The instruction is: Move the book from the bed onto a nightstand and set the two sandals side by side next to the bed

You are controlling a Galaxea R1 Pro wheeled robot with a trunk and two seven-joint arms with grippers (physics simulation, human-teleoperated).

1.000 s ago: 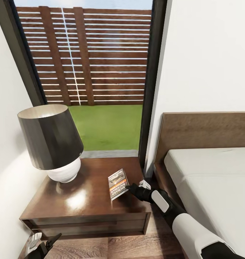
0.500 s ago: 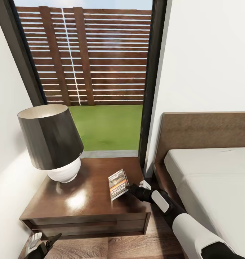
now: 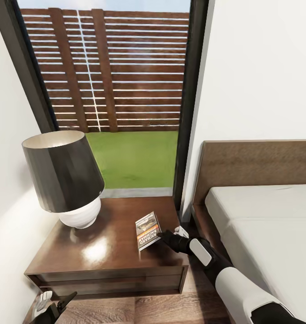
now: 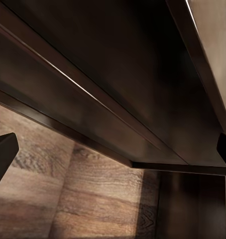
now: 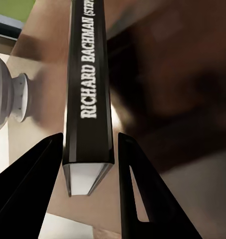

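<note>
book: (image 3: 147, 230) thin paperback on the nightstand (image 3: 108, 252) top, toward its bed-side half, near the front-right corner. Seems to lie cover up; can't tell if it's fully flat.
book axis: long axis runs roughly front-to-back on the top, w/ a slight slant; near short end points toward the nightstand's front edge, far end toward the window (image 3: 112, 90).
book cover: orange band w/ white lettering across the near part, greyish picture above it; letters too small to read in head view.
book spine: in right wrist view the spine (image 5: 88, 84) faces the cam, dark w/ white print "RICHARD BACHMAN", then "(STE…" cut off at the frame edge. Pale page block shows at the near end.
right gripper: (image 5: 90, 184) fingers spread, one either side of the book's near end; small gap shows betw. each finger and the spine, so not clamped – released.
left gripper: (image 3: 54, 306) low, by the nightstand's front-left corner, over the wood floor (image 3: 162, 310). Fingers apart, holding nothing; wrist view looks at the cabinet's dark front edge (image 4: 117, 99).
lamp: (image 3: 65, 177) dark shade, white round base, on the nightstand's left half, well apart from book.
bed: (image 3: 261, 225) right of nightstand, brown headboard, pale mattress.
</note>
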